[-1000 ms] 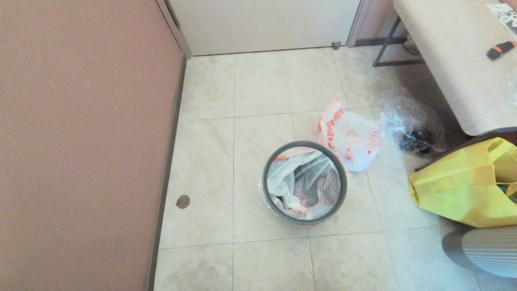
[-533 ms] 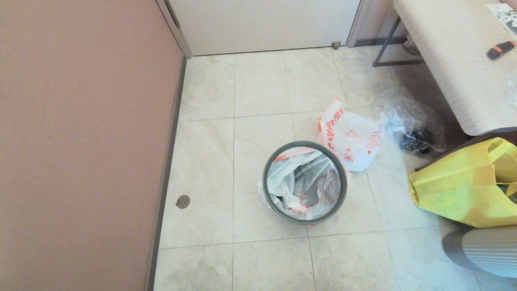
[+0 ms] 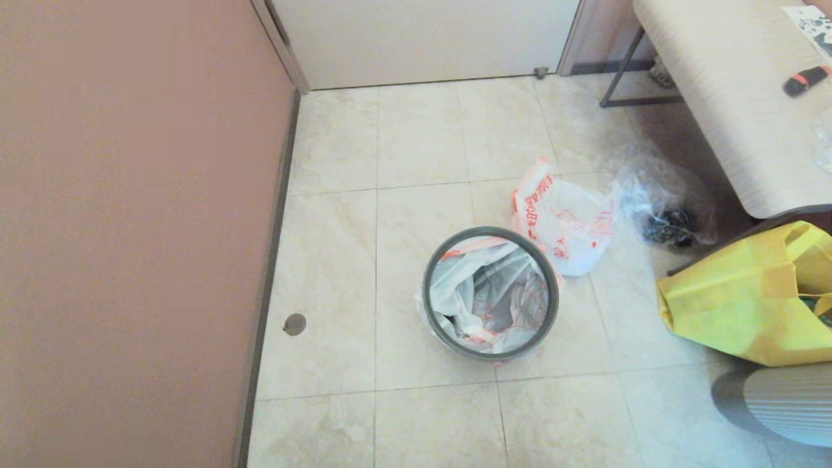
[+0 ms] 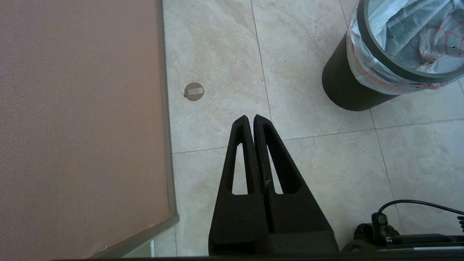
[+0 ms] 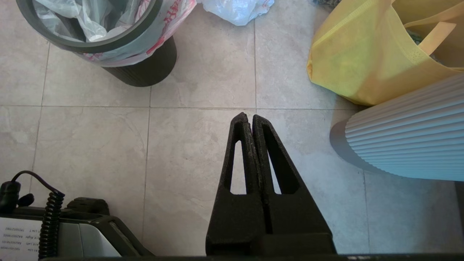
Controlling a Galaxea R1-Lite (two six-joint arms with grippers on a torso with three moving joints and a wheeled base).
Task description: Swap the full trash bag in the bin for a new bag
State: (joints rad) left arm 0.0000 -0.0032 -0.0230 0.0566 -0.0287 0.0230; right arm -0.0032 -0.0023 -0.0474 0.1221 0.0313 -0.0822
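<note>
The black bin (image 3: 492, 353) stands mid-floor with the grey hoop (image 3: 431, 273) on its rim. A thin white bag with orange-red print, the new bag (image 3: 468, 286), lines it, folded out under the hoop and sagging round a dark hollow. The full trash bag (image 3: 569, 227) sits bulging on the tiles just behind and right of the bin. Neither gripper shows in the head view. My left gripper (image 4: 250, 117) hangs shut over bare floor, the bin (image 4: 344, 83) ahead to one side. My right gripper (image 5: 246, 116) is also shut and holds nothing, well short of the bin (image 5: 145, 69).
A clear crinkled bag (image 3: 663, 201) with dark contents lies beyond the full bag. A yellow tote (image 3: 741, 299) and a ribbed white object (image 3: 786, 403) stand at the right, in front of a bench (image 3: 728, 97). A pink wall (image 3: 130, 227) bounds the left; a floor drain (image 3: 294, 324) sits near it.
</note>
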